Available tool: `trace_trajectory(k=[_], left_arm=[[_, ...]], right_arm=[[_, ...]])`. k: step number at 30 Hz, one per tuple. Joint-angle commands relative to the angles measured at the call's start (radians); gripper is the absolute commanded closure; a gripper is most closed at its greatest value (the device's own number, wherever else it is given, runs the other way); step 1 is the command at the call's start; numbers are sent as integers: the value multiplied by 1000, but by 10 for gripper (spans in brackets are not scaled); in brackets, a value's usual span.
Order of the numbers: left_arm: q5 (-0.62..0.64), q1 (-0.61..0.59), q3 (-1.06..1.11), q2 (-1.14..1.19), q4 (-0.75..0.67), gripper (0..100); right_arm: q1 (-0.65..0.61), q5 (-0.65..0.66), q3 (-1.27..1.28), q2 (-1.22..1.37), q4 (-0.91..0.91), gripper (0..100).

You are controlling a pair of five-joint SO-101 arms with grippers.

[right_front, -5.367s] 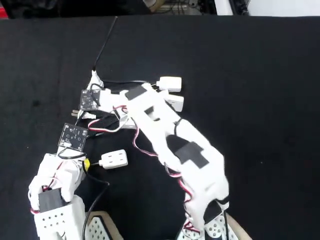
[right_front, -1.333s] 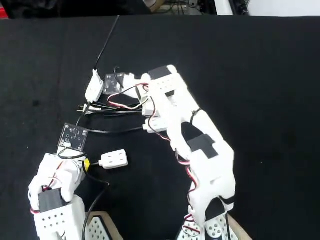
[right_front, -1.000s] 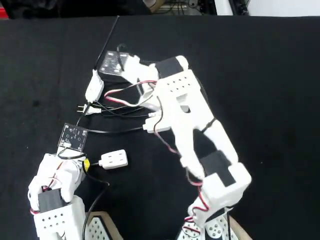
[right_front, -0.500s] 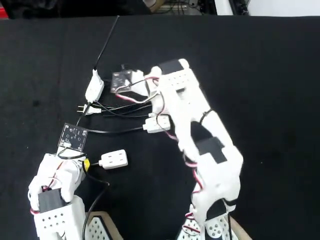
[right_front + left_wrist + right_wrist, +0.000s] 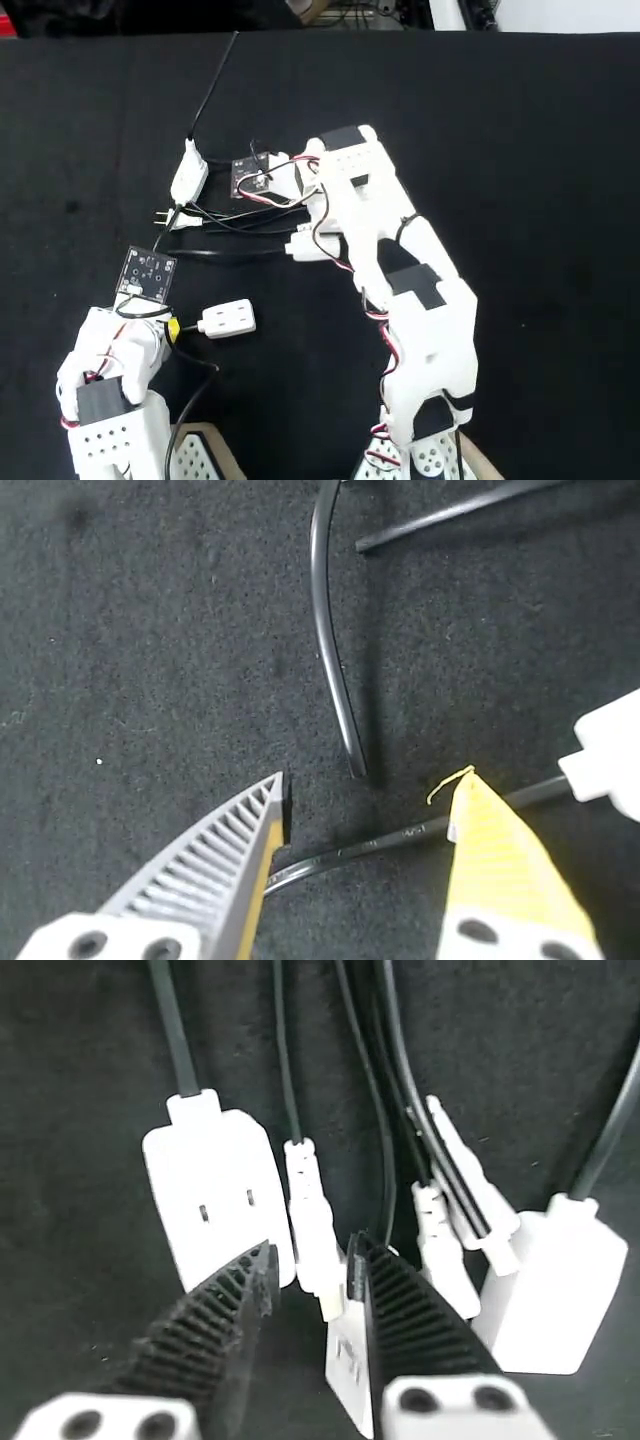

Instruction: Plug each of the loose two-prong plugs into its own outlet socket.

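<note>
Right tool [image 5: 308, 1260] drew back over the plugs [image 5: 311, 1210].

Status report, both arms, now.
Left gripper open over a cable. Right gripper open, straddling a plug. Outlet and another plug crowd close.

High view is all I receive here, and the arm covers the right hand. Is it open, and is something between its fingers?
Observer: The right hand is open; the end of a slim white plug sits in the gap between its fingers.
Operator: Is a socket near that plug?
Observer: Yes, a white socket lies right beside it, two slots facing the camera.
Operator: And the left hand?
Observer: The left hand is open above a black cable, holding nothing.
</note>
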Motion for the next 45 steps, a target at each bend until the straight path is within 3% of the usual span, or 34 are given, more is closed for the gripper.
trace_trajectory(k=[1, 8, 12, 19, 30, 38, 45], left_arm=[[-5, -16, 18, -9, 3, 737], [-5, -16, 18, -9, 3, 737], [-5, -16, 18, -9, 3, 737], [-5, -16, 18, -9, 3, 737], [-5, -16, 18, -9, 3, 737], [-5, -16, 18, -9, 3, 737], [18, -7, 8, -9, -66, 737]], right_arm=[[12, 15, -54, 41, -26, 874], [18, 15, -165, 133, 37, 883], [18, 15, -205, 142, 80, 990], [21, -15, -303, 136, 103, 987], [-43, -164, -400, -117, 333, 987], [-94, -399, -392, -335, 471, 987], [-299, -620, -157, -604, 354, 987]])
